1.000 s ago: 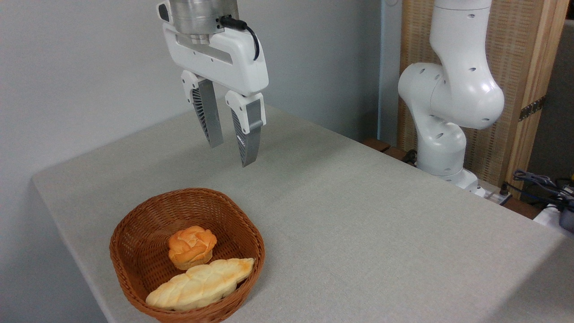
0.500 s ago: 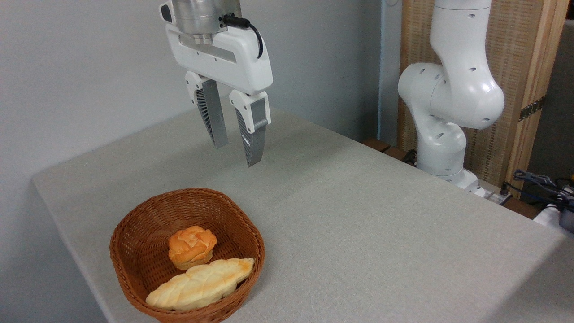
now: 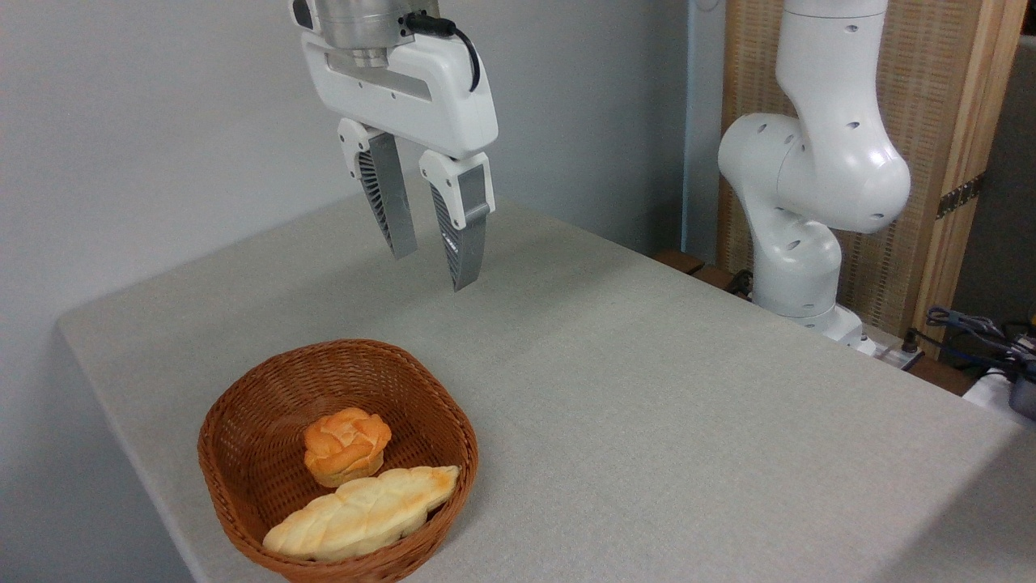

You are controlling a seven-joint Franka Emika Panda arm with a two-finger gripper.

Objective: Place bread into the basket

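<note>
Fixed camera, the only view. The white two-finger gripper [image 3: 435, 257] on the Panda arm hangs in the air well above the grey cloth-covered table [image 3: 647, 421], up and to the right of the basket. Its ribbed grey fingers [image 3: 468, 243] stand apart with nothing between them: released and empty.

Change noted: over the last second the gripper has held almost still, clear of the basket. Its finger spacing is unchanged. The contents of the basket have not shifted.

Location of the task's thing: the long braided loaf of bread [image 3: 360, 513], pale cream with golden ridges and pointed ends, lies inside the round brown woven wicker basket [image 3: 243, 421]. It lies along the near side, its left tip low by the wall and its right tip propped against the rim. A small round orange rose-shaped bun [image 3: 346, 445] sits just behind it, touching or nearly so; contact cannot be confirmed.

Assessment: the loaf is delivered and let go, and the arm is at rest. The task appears complete. The one residual concern is the loaf's right end riding high on the rim, though it looks settled.
</note>
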